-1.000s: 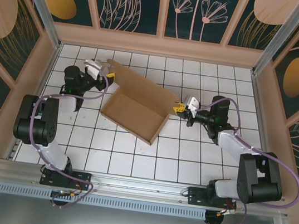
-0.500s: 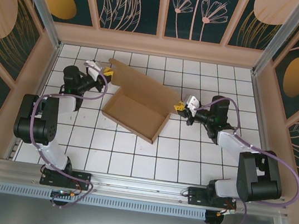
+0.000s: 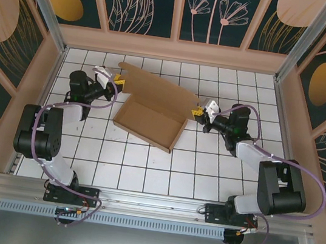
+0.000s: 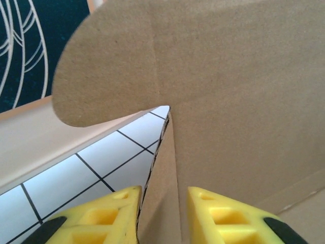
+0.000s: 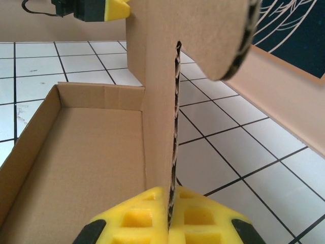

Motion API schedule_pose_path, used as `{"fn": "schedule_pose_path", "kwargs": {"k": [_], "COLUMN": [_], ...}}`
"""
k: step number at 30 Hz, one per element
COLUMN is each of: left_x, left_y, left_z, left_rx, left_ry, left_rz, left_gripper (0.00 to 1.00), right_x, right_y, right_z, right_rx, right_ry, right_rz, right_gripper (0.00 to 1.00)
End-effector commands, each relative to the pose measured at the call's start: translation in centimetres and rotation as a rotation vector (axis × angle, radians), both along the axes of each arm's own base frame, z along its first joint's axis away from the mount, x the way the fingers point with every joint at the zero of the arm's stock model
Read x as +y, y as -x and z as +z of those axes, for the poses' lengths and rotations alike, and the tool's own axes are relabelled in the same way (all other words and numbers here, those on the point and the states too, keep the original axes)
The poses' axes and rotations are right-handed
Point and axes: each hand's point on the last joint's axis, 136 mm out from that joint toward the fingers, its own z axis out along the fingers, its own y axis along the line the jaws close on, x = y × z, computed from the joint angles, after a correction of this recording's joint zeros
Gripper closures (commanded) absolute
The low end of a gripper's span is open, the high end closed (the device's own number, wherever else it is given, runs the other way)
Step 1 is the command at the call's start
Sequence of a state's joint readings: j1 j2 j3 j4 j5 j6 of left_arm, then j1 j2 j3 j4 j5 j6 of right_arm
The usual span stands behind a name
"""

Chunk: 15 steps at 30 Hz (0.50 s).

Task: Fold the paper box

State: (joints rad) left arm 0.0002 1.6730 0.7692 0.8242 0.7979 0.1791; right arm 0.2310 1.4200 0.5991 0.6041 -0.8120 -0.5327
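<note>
White tiled table (image 3: 144,168) with a black grid, fenced by wood-framed panels of leaf patterns. Two black arms rise from its near edge, each ending in one gripper. One paper box (image 3: 151,117) sits between them, mid-table toward the far side. It is plain brown corrugated card, a shallow open tray lying askew, with its far flap upright and a rounded tab at each end. The left gripper (image 3: 118,80) has the flap's left edge between open yellow fingers (image 4: 114,213). The right gripper (image 3: 197,112) is clamped on the flap's right edge. Both wrist views cut off the flap's top, and from above the fingertips are small but visible.
</note>
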Motion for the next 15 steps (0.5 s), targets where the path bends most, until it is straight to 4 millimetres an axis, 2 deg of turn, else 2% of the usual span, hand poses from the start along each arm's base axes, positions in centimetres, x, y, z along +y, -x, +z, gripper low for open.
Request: {"fn": "schedule_pose_path", "kwargs": {"k": [1,5,11,12,15], "left_x": [-1.8,-2.0,-1.8,-1.7,-1.9], "left_y": [0.8,0.8,-0.1,-0.5,-0.7], "left_z": [-0.1,-0.9,-0.8,-1.9,-2.2], "left_rx": [0.039,0.072,0.103,0.137,0.148], "left_ry": [0.014,0.019,0.014,0.011,-0.005], "left_rz": [-0.097,-0.107,-0.091,-0.083,-0.08], "left_gripper": [0.7,0.7,0.72,0.74,0.86], "right_x": [0.4,0.4,0.6,0.6,0.6], "right_y": [0.0,-0.2,-0.4,-0.5,-1.1], "right_z": [0.3,0.4,0.2,0.2,0.2], "right_rx": [-0.019,-0.015,0.002,0.005,0.015], "right_ry": [-0.018,-0.013,-0.015,-0.016,-0.024], "right_rz": [0.003,0.001,0.002,0.002,-0.035], "right_gripper": [1.0,1.0,1.0,1.0,1.0]}}
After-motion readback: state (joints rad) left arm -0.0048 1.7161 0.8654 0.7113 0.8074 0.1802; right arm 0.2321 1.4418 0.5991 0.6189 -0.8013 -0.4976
